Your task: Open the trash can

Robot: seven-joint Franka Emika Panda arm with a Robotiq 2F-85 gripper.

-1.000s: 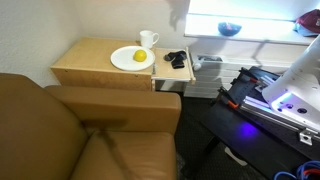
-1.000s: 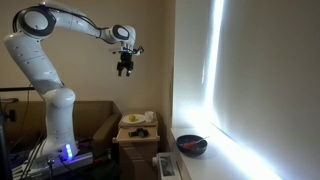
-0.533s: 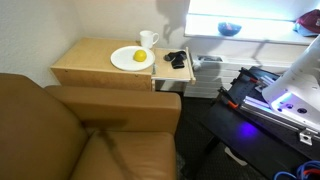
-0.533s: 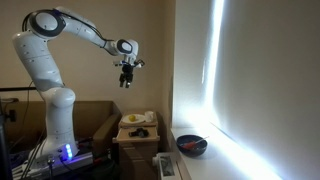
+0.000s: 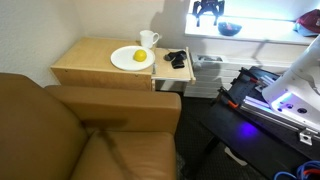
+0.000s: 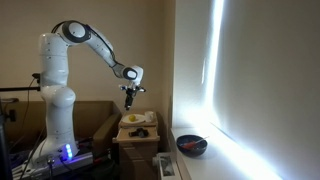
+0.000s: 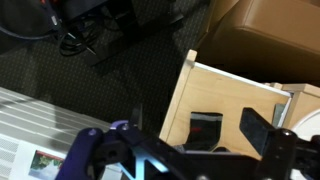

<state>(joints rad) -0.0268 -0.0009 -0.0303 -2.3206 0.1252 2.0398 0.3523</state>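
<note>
Arm had dropped since the prior frame. Gripper (image 6: 130, 101) hung well above the open drawer (image 5: 165, 73) beside the bench (image 5: 85, 60), jaws apart, no contact. Step: approach. Next, likely: descend to the drawer and push it in.

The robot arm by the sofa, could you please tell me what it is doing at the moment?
The gripper hovers above the drawer, open and holding nothing. The drawer is already pulled out, with dark socks lying in it. A plate and cup sit on the cabinet beside it.
</note>
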